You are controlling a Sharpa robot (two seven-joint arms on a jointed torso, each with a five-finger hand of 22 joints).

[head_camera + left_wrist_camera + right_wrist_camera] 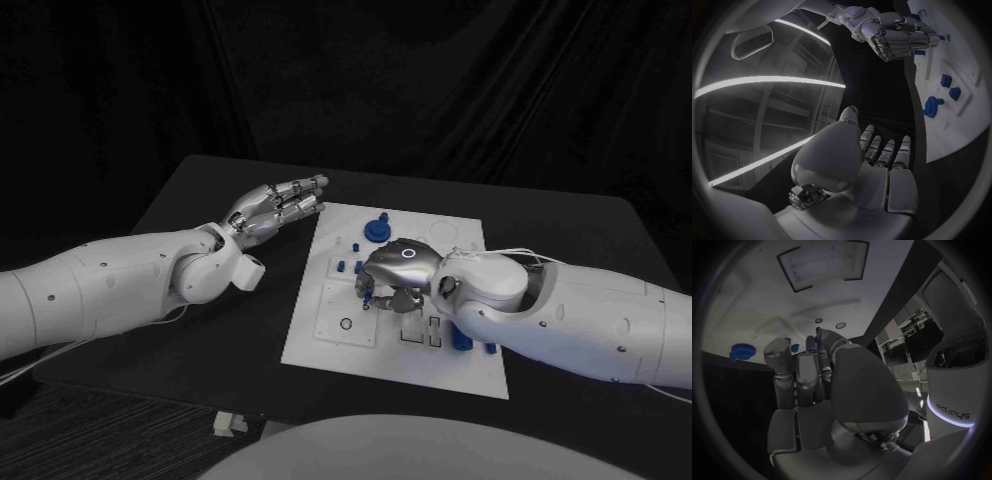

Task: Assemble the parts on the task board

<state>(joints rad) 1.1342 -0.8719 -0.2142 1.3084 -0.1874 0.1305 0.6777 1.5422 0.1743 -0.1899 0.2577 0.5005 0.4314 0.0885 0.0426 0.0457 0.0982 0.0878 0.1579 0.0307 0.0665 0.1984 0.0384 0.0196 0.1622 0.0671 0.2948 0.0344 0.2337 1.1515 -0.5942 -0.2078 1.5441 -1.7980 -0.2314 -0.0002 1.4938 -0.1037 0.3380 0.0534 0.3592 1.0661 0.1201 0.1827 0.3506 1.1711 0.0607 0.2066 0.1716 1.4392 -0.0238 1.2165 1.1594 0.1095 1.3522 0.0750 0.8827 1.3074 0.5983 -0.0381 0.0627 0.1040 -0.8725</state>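
White rectangular task board [418, 352] lies flat mid-way across the black worktop [188, 210], long side running away from the robot. Left hand [277, 208] is off the board, over bare worktop just beside the board's far-left corner; fingers extended and close together, palm facing the board, holding nothing. Left wrist view confirms it: left hand [873, 165] flat, fingers straight, nothing between them. Right hand [392, 272] is down over the middle of the board, back of the hand up, fingers curled under toward the board surface. Left wrist view shows the same right hand [901, 35] with fingers bunched together over the board; can't tell whether a part is pinched inside. In the right wrist view the right hand [817, 390] has fingers up side by side, a small blue tip [819, 330] showing just past the fingertips, contact unclear. Blue parts: a round blue gear-like piece [378, 229] stands near the far edge of the board, just beyond the right hand; small blue pegs [342, 266] sit along the left part of the board, beside the hand; a thick blue cylinder and a smaller blue piece are in the near-right area next to the right wrist. Small outlined recesses [346, 324] show on the near-left part of the board.
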